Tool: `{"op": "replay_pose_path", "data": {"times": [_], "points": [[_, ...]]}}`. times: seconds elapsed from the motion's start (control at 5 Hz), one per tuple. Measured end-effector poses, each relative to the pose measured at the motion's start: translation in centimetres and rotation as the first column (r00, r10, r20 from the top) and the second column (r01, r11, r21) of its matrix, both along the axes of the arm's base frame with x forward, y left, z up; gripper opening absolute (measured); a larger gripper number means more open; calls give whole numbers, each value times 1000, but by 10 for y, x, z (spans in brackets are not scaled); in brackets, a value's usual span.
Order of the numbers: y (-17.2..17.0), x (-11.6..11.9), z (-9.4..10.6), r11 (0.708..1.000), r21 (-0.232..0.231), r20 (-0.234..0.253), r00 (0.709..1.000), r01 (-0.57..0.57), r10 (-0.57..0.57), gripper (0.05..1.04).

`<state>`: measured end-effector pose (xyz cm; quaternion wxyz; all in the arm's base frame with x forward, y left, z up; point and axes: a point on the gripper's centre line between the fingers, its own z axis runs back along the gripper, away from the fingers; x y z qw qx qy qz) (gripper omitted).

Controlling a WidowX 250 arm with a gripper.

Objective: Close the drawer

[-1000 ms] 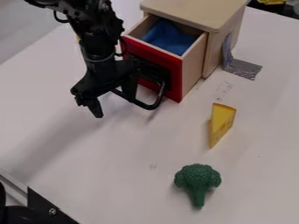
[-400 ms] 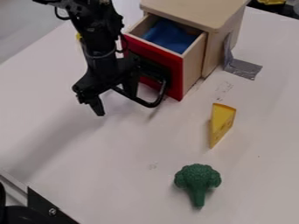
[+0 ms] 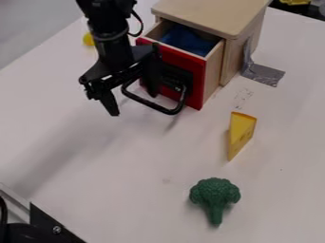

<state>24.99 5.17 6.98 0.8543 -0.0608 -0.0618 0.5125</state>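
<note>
1. Red covers the front of the drawer (image 3: pixel 184 61), which sticks partly out of the wooden cabinet (image 3: pixel 206 12); the job of closing it is unfinished.
2. My pincer (image 3: pixel 133 104) hangs down at the drawer's front, towards the upper left of the camera view. Its two fingers stand well apart, with a wide gap between them.
3. One of my fingers is close to the red front, near the inner side of the black looped handle (image 3: pixel 155 106). My other finger is out beyond the handle, over the desk (image 3: pixel 146 156). I cannot tell whether either one touches the drawer or its handle.
4. Blue cloth (image 3: pixel 188 40) lies inside the drawer, seen through its open top.
5. Grey tape (image 3: pixel 263 74) runs down the cabinet's side and onto the desk.
6. Yellow toy cheese (image 3: pixel 241 133), a wedge, rests on the desk in front of the cabinet, apart from the drawer.
7. Green toy broccoli (image 3: pixel 215 195) lies nearer the camera than the cheese, its stem pointing towards the bottom of the view.
8. Close to my arm (image 3: pixel 109 40), at the upper left, is a small yellow thing (image 3: pixel 89 39), partly hidden.
</note>
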Motion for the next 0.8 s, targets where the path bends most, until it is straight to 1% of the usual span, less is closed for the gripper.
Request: {"op": "replay_pose_path", "data": {"times": [0.2, 0.4, 0.6, 0.8], "points": [[-6, -2, 3, 1000, -6, -9, 1000, 19, -19, 1001], [-5, 6, 4, 1000, 11, 22, 999, 25, -26, 1001], [-2, 15, -6, 999, 36, 22, 1000, 8, -9, 1001], [3, 25, -12, 999, 48, 27, 1000, -5, 3, 1001]]}}
